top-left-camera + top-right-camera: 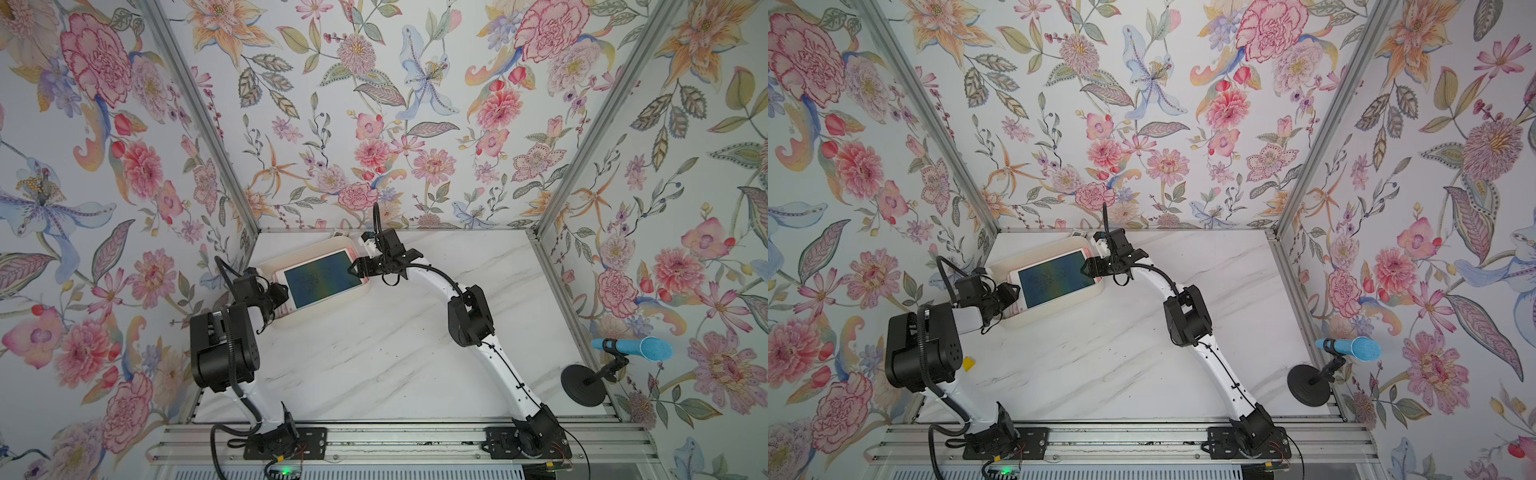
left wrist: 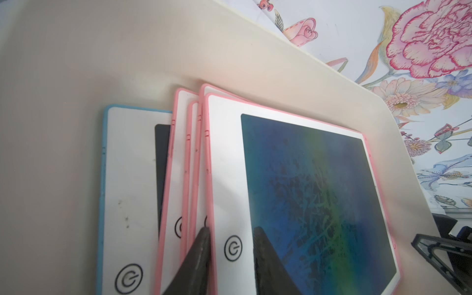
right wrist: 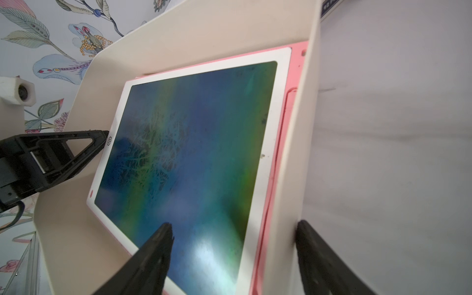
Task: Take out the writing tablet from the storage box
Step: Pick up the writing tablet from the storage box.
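Observation:
The cream-white storage box (image 1: 332,305) (image 1: 1067,311) stands at the back left of the marble table. Several tablets lie stacked in it. The top writing tablet (image 1: 324,279) (image 2: 319,191) (image 3: 191,140) has a pink frame and a blue-green screen. My left gripper (image 1: 282,295) (image 2: 231,229) reaches over the box's left end. Its fingers straddle the tablet's button end, one at the pink edge and one over the screen, still apart. My right gripper (image 1: 358,266) (image 3: 235,227) is open across the box's right wall (image 3: 306,127), with one finger over the screen and one outside the wall.
Under the top tablet lie a blue-framed tablet (image 2: 132,178) and pink-framed ones (image 2: 178,153), fanned out. A small card (image 1: 340,235) sits behind the box by the back wall. A blue microphone (image 1: 631,348) on a black stand is at the right edge. Flowered walls close in three sides.

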Tool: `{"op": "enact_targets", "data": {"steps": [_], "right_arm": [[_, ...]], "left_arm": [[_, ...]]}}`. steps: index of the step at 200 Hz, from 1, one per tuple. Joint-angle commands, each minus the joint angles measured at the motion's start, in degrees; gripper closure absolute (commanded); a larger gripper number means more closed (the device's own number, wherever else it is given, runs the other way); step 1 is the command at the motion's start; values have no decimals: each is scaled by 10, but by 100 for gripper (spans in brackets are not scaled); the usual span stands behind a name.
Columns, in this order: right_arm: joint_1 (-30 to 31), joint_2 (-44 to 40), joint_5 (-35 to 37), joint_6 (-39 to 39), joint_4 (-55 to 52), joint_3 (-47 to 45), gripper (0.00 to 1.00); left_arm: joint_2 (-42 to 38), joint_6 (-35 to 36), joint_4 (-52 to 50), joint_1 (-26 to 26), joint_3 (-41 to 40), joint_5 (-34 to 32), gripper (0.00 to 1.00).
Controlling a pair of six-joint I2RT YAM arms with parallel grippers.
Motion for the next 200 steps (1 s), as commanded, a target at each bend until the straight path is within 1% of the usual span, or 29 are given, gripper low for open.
{"op": "enact_targets", "data": {"steps": [1,29,57,84,89,102,110,134,176,187,200], "right_arm": [[38,11,-94,3,27,17,25],[37,12,-102,3,27,16,26],[37,11,-103,3,28,16,26],[37,11,-107,3,30,16,26],[37,11,-107,4,31,16,26],[38,12,-110,5,33,16,26],[38,11,-111,6,33,16,26],[39,10,-113,5,33,16,26],[41,10,-119,2,36,16,27],[42,10,-121,2,37,16,27],[42,10,-122,1,37,16,27]], "left_arm": [[-5,-48,9,-39,-32,228,69],[-11,-93,77,-39,-52,256,70],[-4,-95,84,-39,-54,260,70],[5,-129,137,-39,-68,276,70],[5,-128,133,-39,-67,274,69],[8,-95,92,-39,-58,261,68],[12,-90,89,-39,-58,259,67],[36,-119,145,-39,-67,280,69],[67,-140,195,-40,-74,297,71],[69,-124,172,-40,-68,290,72],[63,-60,70,-41,-46,257,72]]}}
